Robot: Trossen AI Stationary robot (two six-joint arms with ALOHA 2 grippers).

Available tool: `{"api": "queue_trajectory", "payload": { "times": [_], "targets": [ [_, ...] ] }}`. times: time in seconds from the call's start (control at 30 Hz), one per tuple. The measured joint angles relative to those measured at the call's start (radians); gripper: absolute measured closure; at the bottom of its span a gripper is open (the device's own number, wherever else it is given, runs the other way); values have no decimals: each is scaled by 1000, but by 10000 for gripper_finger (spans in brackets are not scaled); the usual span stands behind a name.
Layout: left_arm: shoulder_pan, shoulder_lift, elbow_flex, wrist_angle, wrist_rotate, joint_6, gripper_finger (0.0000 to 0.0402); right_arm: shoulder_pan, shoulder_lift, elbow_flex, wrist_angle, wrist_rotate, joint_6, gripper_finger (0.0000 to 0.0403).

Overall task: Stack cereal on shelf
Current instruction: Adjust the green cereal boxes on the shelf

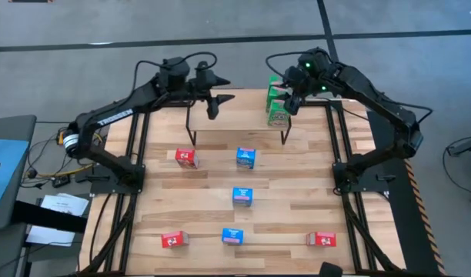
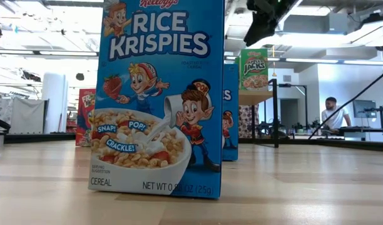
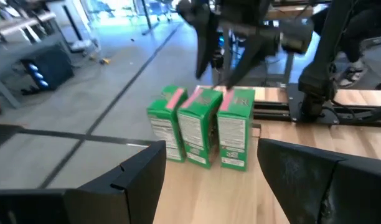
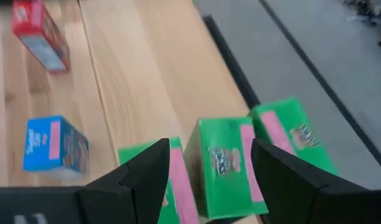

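While three green cereal boxes (image 1: 277, 104) stand on the shelf (image 1: 235, 132), right gripper (image 1: 292, 102) fingers straddle the middle box, spread; left gripper (image 1: 218, 102) fingers spread, empty.

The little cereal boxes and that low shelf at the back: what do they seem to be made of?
The small blue cereal box looks like thin printed cardboard, with glossy graphics and crisp folded edges. The low shelf's rectangular top appears to be light, matt wood with visible grain; its thin black legs are probably metal.
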Motion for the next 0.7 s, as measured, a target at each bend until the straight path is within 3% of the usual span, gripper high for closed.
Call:
{"api": "queue_trajectory", "payload": {
  "times": [0.27, 0.7],
  "targets": [
    [0, -67, 0, -21, -87, 41, 159, 0, 20, 0, -56, 79, -13, 152],
    [0, -69, 0, -32, -89, 40, 159, 0, 22, 0, -120, 155, -12, 152]
  ]
}}
